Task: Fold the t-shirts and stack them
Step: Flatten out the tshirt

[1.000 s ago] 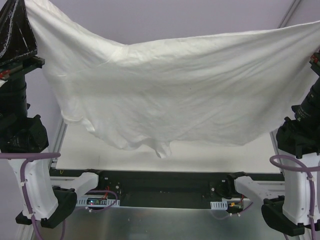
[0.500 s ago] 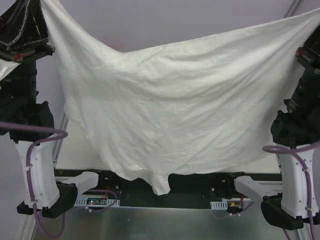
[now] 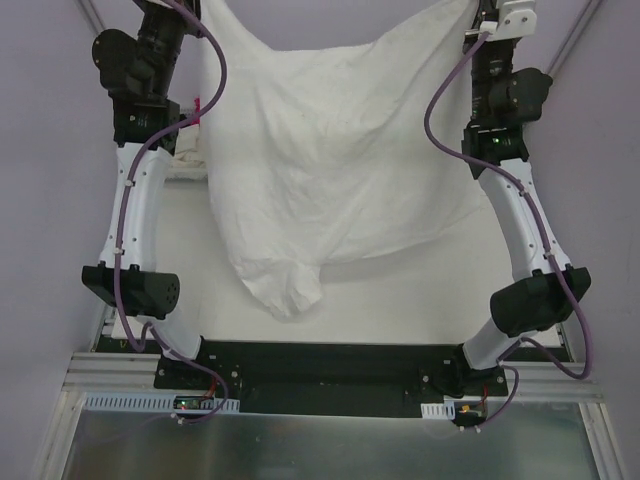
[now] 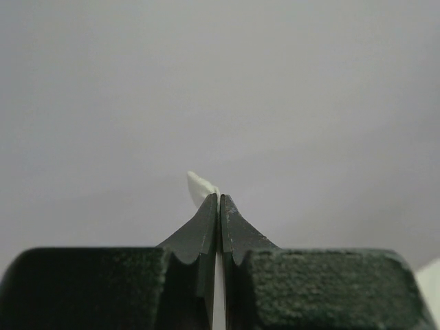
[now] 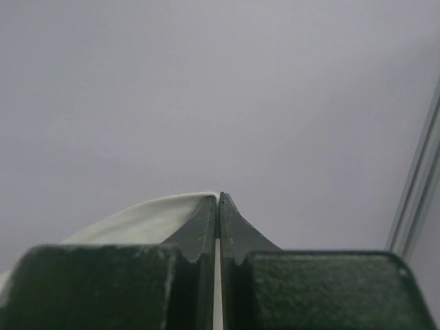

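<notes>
We have carried the white t-shirt (image 3: 330, 170) away from the camera. A second ago it spanned the upper frame from edge to edge; now it shows narrower in the upper middle, its lowest fold left of centre. Our left arm (image 3: 135, 200) and right arm (image 3: 520, 220) have stretched toward the top of the frame and drawn closer together, uncovering more of the table (image 3: 400, 300).

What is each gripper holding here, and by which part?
The white t-shirt, pinched at its upper edge: left gripper at one end, right gripper at the other, cloth spread between them.
</notes>
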`<state>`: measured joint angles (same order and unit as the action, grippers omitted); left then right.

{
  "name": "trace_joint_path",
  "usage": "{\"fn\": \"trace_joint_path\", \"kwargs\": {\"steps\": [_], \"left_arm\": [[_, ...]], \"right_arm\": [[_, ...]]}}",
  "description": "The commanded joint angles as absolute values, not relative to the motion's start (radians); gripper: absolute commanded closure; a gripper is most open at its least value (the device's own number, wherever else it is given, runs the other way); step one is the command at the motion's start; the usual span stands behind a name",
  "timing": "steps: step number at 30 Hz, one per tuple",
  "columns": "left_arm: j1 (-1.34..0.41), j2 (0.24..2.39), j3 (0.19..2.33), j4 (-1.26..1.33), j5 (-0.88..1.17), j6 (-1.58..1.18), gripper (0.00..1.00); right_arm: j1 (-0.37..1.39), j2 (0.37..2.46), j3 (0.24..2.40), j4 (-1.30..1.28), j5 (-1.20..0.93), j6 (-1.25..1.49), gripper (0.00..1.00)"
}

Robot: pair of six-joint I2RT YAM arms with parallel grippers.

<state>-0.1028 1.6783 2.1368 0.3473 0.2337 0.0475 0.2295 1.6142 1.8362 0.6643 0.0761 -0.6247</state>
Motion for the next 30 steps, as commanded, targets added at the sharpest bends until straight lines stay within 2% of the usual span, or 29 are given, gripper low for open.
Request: {"fn": "trace_joint_path", "kwargs": {"steps": [1,11,14,21,30], "left_arm": [[-0.097,1.602,2.221,0.436,0.244,0.072,1.0],[-0.1,1.439,2.149,0.394,0.265,0.028,1.0],[-0.1,1.352,2.094,0.368,0.27,0.018,1.0],[-0.1,1.096,1.823,0.367,0.288,0.002,1.0],[-0.1,0.879,1.73,0.292,0.295,0.002,1.0]], "right_arm": [[0.23,1.563,1.928,0.75,0.087,-0.626,0.99],[0.242,1.384,1.823,0.667,0.095,-0.604,0.99],[0.258,1.274,1.734,0.652,0.091,-0.6,0.99],[0.285,0.997,1.525,0.611,0.095,-0.565,0.99],[0.285,0.749,1.425,0.477,0.087,-0.497,0.99]]}}
